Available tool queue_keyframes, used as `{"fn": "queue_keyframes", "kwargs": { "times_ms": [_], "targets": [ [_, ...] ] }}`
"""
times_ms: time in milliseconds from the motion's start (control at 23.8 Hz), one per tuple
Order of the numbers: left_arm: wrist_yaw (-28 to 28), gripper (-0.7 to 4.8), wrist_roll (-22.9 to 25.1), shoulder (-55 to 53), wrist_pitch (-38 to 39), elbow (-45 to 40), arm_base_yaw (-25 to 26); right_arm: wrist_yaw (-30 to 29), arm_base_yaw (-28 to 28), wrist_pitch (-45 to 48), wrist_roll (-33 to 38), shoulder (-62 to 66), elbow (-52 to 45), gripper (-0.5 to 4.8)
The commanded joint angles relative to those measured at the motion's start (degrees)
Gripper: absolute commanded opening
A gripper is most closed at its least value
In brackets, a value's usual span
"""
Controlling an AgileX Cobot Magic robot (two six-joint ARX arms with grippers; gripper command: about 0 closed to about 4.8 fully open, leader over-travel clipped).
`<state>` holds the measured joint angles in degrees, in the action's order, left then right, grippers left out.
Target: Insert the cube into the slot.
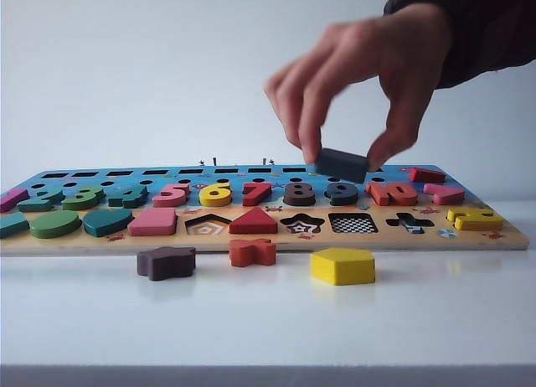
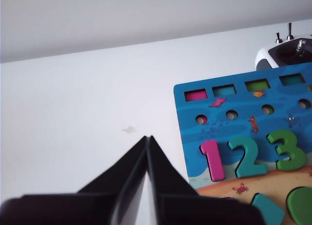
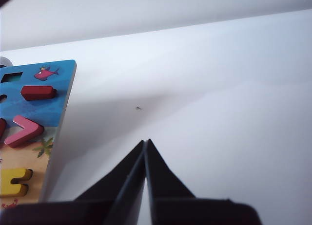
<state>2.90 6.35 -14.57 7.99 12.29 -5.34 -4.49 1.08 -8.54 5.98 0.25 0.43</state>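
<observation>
While both robot grippers sit idle over the white tabletop (image 1: pixel 268 320), the left gripper (image 2: pixel 147 140) beside the numbers end of the board and the right gripper (image 3: pixel 145 143) beside the far-side edge, each with its black fingers pressed together on nothing, the work in hand belongs to a person's hand (image 1: pixel 360 77). Nearest the exterior camera lie three loose pieces on the tabletop: a dark brown wooden piece (image 1: pixel 166 262), an orange wooden cross (image 1: pixel 252 252) and a thick yellow pentagon block (image 1: pixel 342 265). Just behind them, in the front row of the colourful wooden puzzle board (image 1: pixel 251 240), is the square recess with a fine black-and-white checkered floor (image 1: pixel 353 224), empty, between the star recess (image 1: pixel 302 224) and the cross recess (image 1: pixel 409 224). Higher up, the hand pinches the flat dark navy-grey square block (image 1: pixel 342 164) between thumb and fingertips, clear above the board. To do this well, I judge the block should come down over the checkered recess, be held level with its edges squared to the recess walls, and be lowered straight so no corner catches the rim.
</observation>
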Motion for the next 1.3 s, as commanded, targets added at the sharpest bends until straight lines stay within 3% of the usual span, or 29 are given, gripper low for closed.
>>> {"fn": "queue_keyframes", "kwargs": {
  "times_ms": [42, 337, 547, 884, 1094, 1305],
  "targets": [
    [-0.26, 0.17, -0.17, -1.16, -0.72, 0.94, 0.04, 0.17, 0.07, 0.74, -0.07, -0.11, -0.2, -0.03],
    [-0.28, 0.17, 0.2, -1.27, 0.37, 2.25, 0.02, 0.15, 0.07, 0.7, -0.04, -0.11, -0.2, -0.03],
    [-3.15, 0.17, -0.22, -7.93, 8.11, 10.64, -3.04, 0.09, 0.07, 0.68, -0.04, -0.11, -0.2, -0.03],
    [-6.64, 0.17, -0.24, -14.21, 14.19, 18.43, -5.42, 0.0, 0.07, 0.68, 0.0, -0.13, -0.2, -0.03],
    [-10.86, 0.17, -0.17, -18.21, 20.06, 23.37, -8.26, 0.04, -0.48, 0.81, 5.53, -0.13, 0.11, -0.03],
    [-12.13, 0.17, 0.15, -20.48, 23.82, 25.86, -11.28, 0.04, -1.62, 0.66, 6.47, -0.11, 1.42, -0.03]
  ]
}}
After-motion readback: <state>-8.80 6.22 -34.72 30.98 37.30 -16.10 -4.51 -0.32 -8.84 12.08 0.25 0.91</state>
